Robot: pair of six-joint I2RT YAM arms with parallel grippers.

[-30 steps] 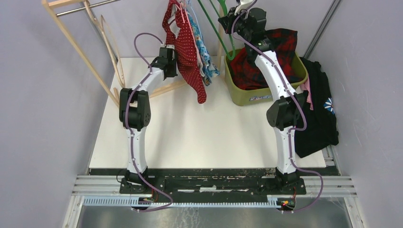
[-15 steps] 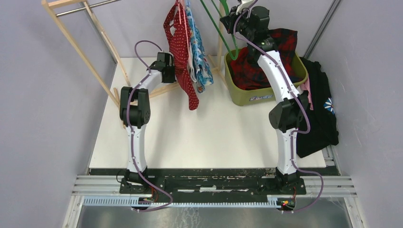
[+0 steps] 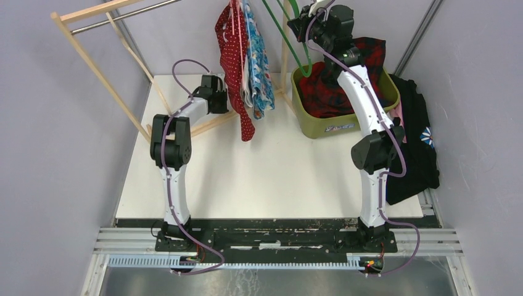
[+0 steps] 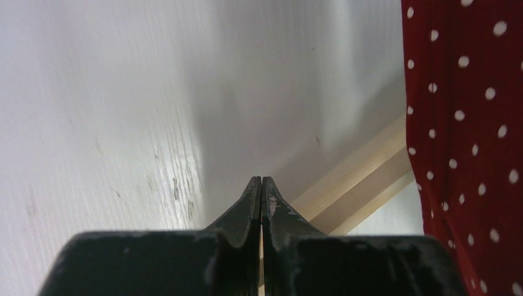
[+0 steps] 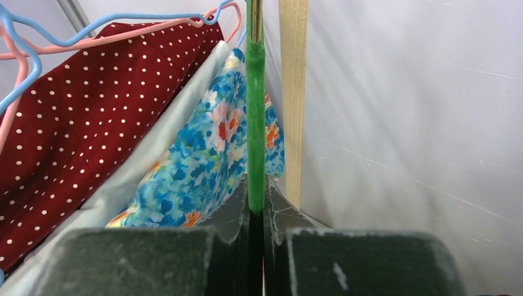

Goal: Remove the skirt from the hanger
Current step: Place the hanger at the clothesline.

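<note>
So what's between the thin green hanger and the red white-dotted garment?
In the right wrist view, a pale fabric layer and a blue floral garment hang between the thin green hanger and the red white-dotted garment.

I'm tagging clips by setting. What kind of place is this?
Probably a lab cell staged as a laundry corner: bare grey walls around a white table, a wooden rack hung with a dotted skirt, and a bin of clothes.
</note>
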